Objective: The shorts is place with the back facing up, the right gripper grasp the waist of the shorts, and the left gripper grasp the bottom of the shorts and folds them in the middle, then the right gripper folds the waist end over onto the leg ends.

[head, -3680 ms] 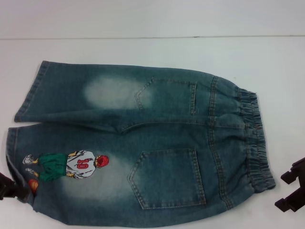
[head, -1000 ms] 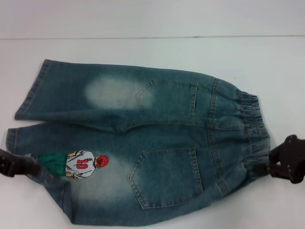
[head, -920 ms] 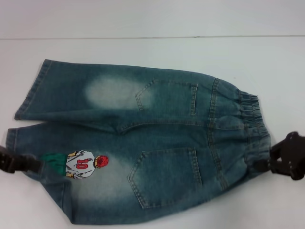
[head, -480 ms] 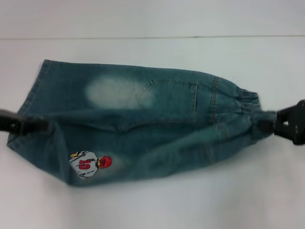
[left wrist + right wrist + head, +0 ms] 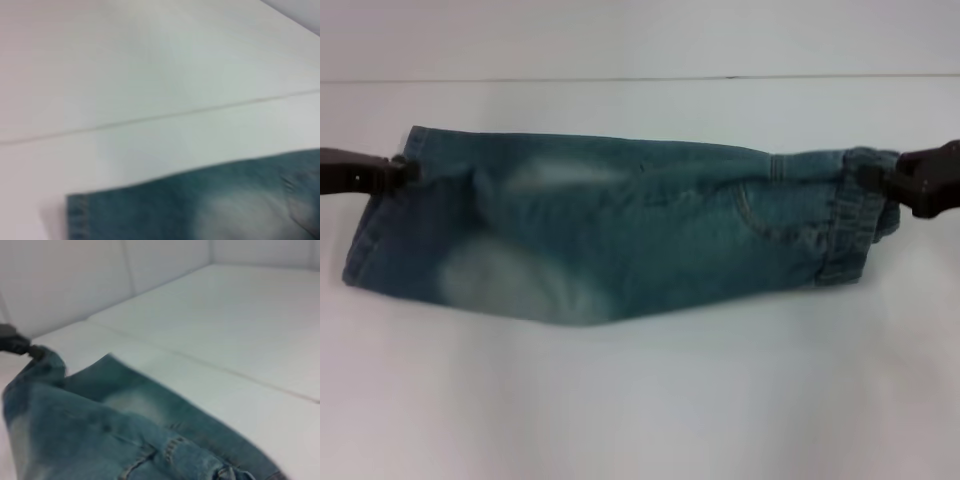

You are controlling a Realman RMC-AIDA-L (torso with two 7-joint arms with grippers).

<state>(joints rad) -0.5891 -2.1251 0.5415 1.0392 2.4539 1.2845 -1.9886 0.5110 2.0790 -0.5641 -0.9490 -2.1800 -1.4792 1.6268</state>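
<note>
The blue denim shorts (image 5: 620,230) lie folded lengthwise into one long band across the white table, the near half laid over the far half. My left gripper (image 5: 398,170) is shut on the bottom of the shorts (image 5: 365,240), at the far corner of the hem. At the other end, my right gripper (image 5: 870,178) is shut on the waist of the shorts (image 5: 855,210), where the elastic is bunched. The left wrist view shows one hemmed leg (image 5: 200,210). The right wrist view shows the shorts (image 5: 115,435) with the left gripper (image 5: 22,346) beyond them. The cartoon print is hidden.
The white table (image 5: 640,400) extends in front of the shorts. A thin seam line (image 5: 620,78) runs across the table behind them. A white wall (image 5: 65,280) stands beyond the table.
Both grippers have carried the near edge of the shorts up and away over the far half. The print and near back pocket have turned under and gone out of sight.
</note>
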